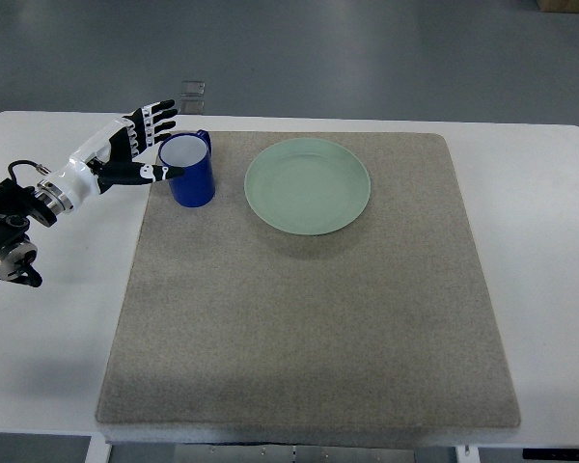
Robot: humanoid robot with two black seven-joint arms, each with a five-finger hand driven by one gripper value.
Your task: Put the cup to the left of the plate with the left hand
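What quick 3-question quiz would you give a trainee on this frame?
1. True or false: the blue cup stands upright on the grey mat.
2. The cup sits on which side of the green plate in the picture: A) left B) right C) on it?
3. Which robot hand is at the cup, and is it closed on it?

Key:
1. True.
2. A.
3. The left robot hand; its fingers are spread beside the cup's rim, thumb at the rim, not closed around it.
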